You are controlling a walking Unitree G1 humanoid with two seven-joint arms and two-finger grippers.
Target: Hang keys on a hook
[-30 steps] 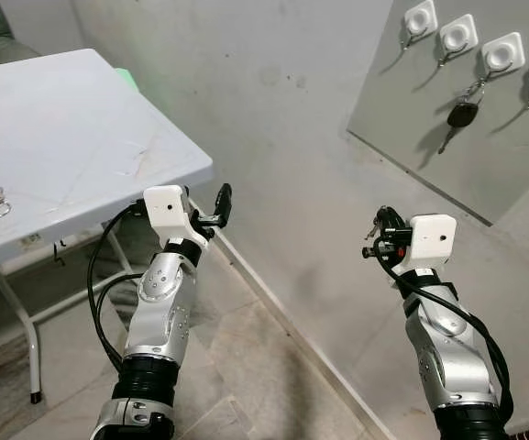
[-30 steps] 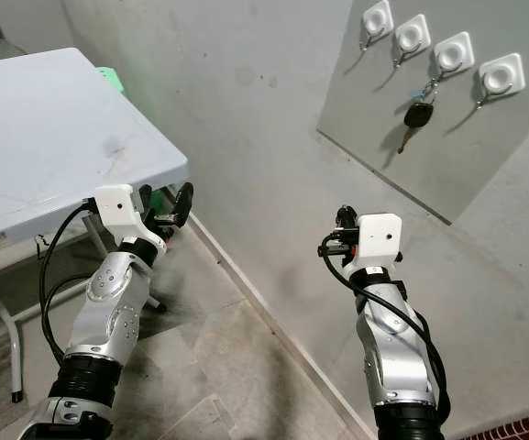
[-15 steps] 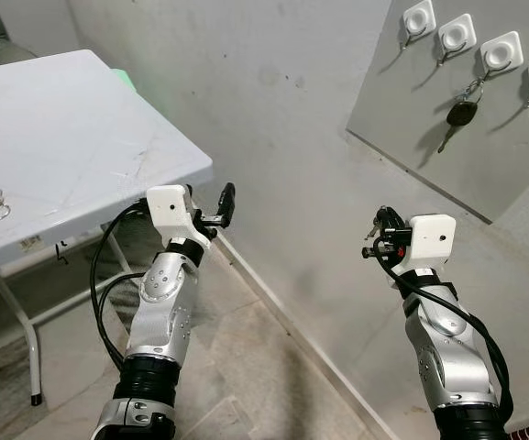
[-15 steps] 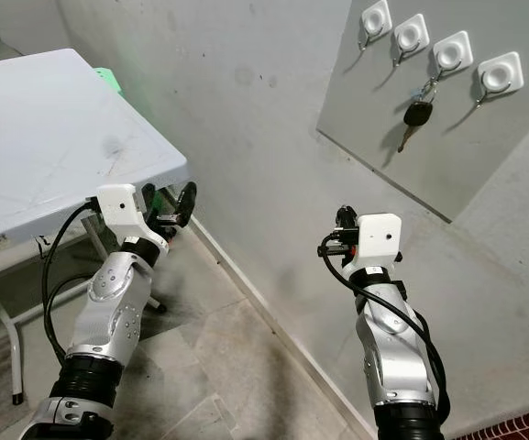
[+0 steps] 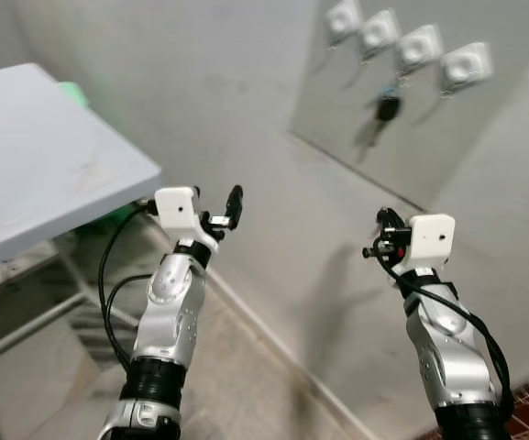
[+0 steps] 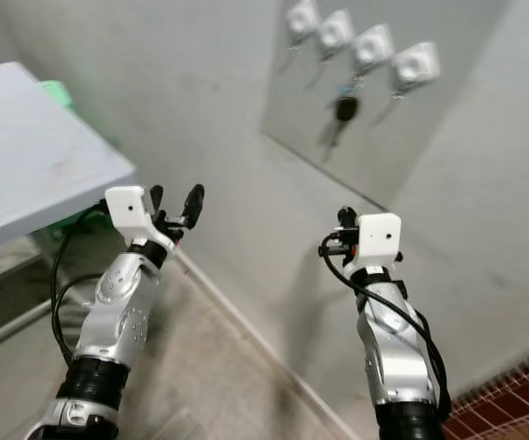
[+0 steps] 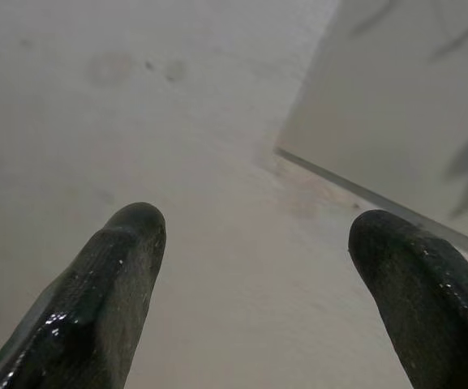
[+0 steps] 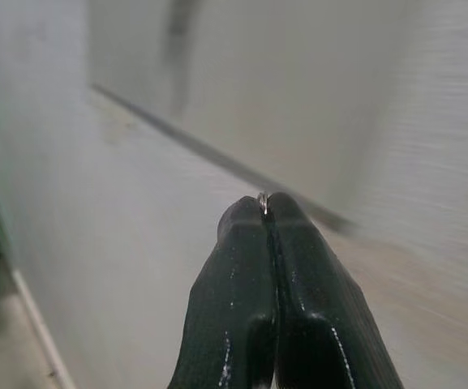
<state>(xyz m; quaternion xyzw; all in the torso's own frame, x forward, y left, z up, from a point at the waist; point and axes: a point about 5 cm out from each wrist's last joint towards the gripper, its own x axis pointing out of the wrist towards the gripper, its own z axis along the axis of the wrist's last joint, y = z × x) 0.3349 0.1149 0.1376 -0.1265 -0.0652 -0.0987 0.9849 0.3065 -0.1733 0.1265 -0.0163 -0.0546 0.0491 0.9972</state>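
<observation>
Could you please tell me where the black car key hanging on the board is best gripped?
Probably its black head: it hangs free below the hook, blade down. Come from the front with the open left claw, pinching the head's two side edges.

Soft, even daylight; head views smeared by motion.

The hooks point(image 5: 402, 46), the hanging key point(image 5: 388, 108) and the bench point(image 5: 35, 183) edge are blurred, while both arms stay fairly sharp. Faint shadows fall down-left of the hooks on the panel point(image 5: 374, 137). In the wrist views, the fingers point(image 7: 96, 300) are glossy and the wall is out of focus.
</observation>
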